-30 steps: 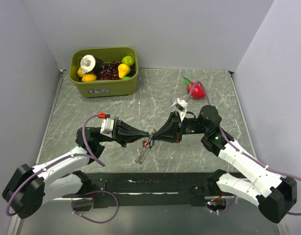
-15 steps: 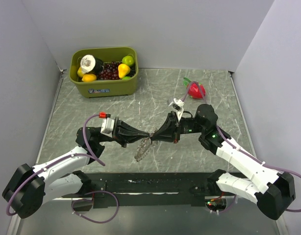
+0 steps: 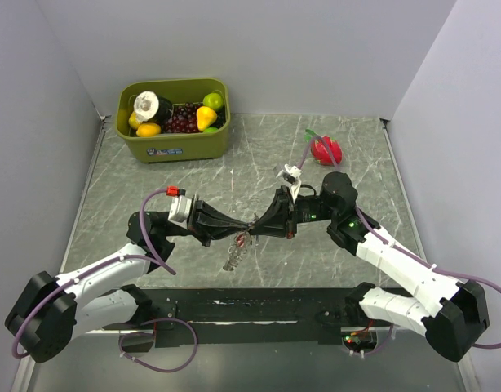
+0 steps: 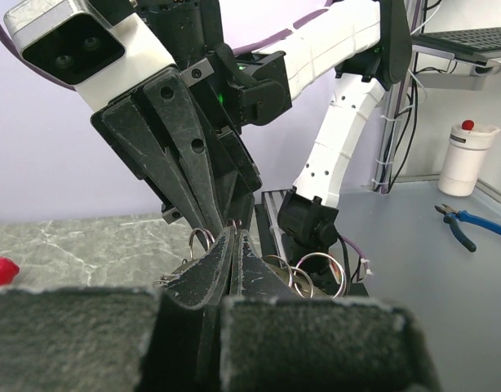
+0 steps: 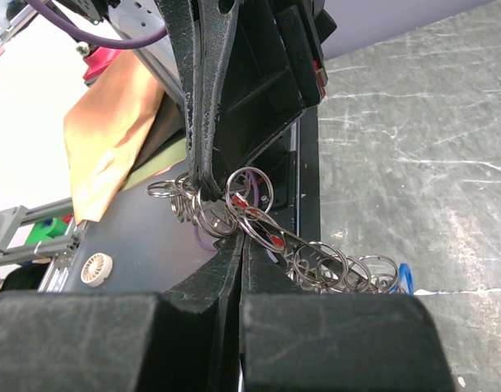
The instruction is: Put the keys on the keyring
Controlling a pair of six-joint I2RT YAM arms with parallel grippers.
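My two grippers meet tip to tip above the middle of the table. The left gripper (image 3: pixel 247 228) (image 4: pixel 232 234) is shut on the keyring (image 3: pixel 234 255), a tangled chain of silver rings (image 5: pixel 234 200) that hangs from its tip (image 5: pixel 203 189). The right gripper (image 3: pixel 255 226) (image 5: pixel 243 237) is shut, its tip right against a ring that carries a red-headed key (image 5: pixel 265 231) (image 3: pixel 242 239). I cannot tell whether it pinches that ring. A blue key head (image 5: pixel 404 278) shows at the chain's far end. Other keys are hidden among the rings.
An olive bin (image 3: pixel 185 149) of toy fruit stands at the back left. A red toy fruit (image 3: pixel 325 150) lies at the back right. A black strip (image 3: pixel 259 307) runs along the near edge between the arm bases.
The right gripper has closed and moved a little left, up to the left gripper's tip. The ring cluster swung slightly. The left arm has hardly moved.
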